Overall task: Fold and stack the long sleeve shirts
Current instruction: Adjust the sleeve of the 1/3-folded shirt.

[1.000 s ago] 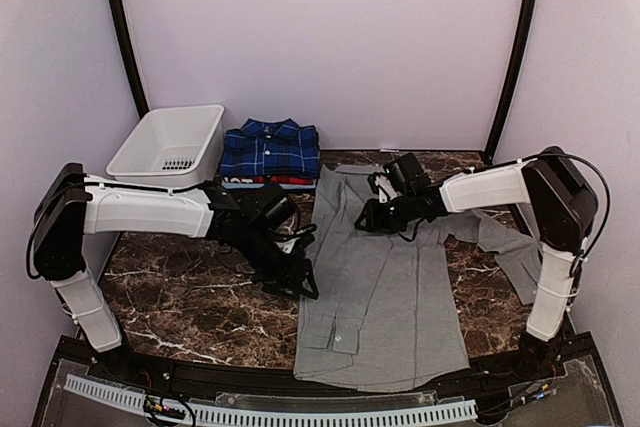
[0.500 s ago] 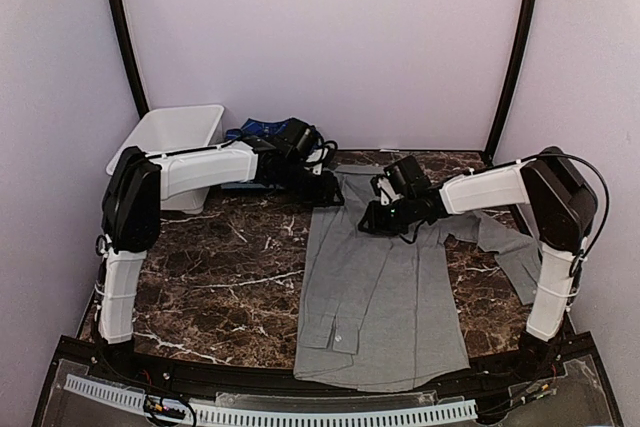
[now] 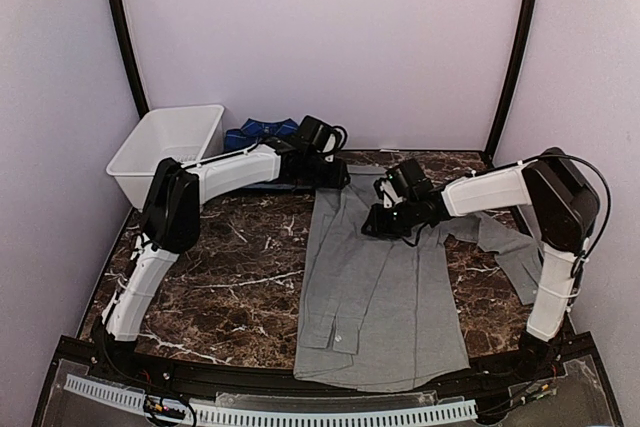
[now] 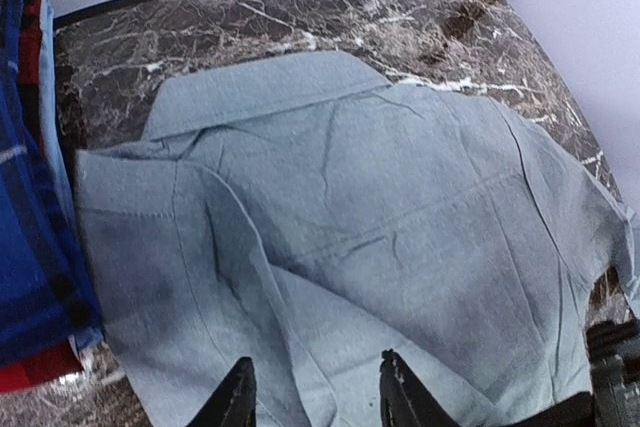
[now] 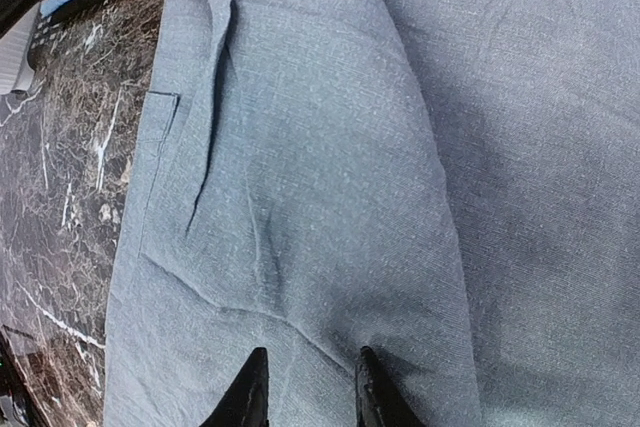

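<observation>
Grey shirt (image 3: 380, 287), one, lies flat beside three stacked shirts (image 4: 25, 247).

Overhead, two wrist close-ups: grey shirt (image 3: 380, 287)

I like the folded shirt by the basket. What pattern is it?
Blue plaid shirt; left wrist view shows it best.

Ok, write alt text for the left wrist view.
A grey shirt lies spread on a dark marble table, its collar toward the far wall. The left gripper hovers over the shirt's far part with its fingers apart. A folded blue plaid shirt sits at the left edge, with red cloth beneath it.
</observation>
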You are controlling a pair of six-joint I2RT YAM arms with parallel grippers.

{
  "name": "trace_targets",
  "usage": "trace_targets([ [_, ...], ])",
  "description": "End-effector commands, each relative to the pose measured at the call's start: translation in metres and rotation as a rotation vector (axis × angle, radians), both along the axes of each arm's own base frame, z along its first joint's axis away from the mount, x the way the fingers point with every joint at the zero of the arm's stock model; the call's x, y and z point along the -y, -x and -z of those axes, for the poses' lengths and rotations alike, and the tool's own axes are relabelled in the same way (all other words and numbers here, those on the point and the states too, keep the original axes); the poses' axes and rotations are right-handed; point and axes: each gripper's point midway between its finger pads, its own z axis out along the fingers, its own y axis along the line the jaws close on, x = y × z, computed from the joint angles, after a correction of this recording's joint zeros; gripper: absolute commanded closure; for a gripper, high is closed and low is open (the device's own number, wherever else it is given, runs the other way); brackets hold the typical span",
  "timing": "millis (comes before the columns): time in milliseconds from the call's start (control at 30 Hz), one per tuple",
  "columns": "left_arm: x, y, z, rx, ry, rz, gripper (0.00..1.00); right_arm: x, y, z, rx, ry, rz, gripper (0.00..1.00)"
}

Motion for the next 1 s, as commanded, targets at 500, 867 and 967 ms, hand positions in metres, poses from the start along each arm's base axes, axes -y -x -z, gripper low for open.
trace_targets([
  [500,0.017,-0.051,0.003,0.092,0.142,-0.001,0.95,0.012,0.007,0.011,0.004,0.040,-0.007,0.74],
  [867,0.007,-0.074,0.018,0.051,0.266,-0.014,0.96,0.024,0.019,0.035,-0.041,0.094,-0.002,0.75],
  [967,0.002,-0.078,0.026,0.038,0.262,-0.031,0.82,0.025,0.019,0.036,-0.043,0.099,-0.001,0.75],
])
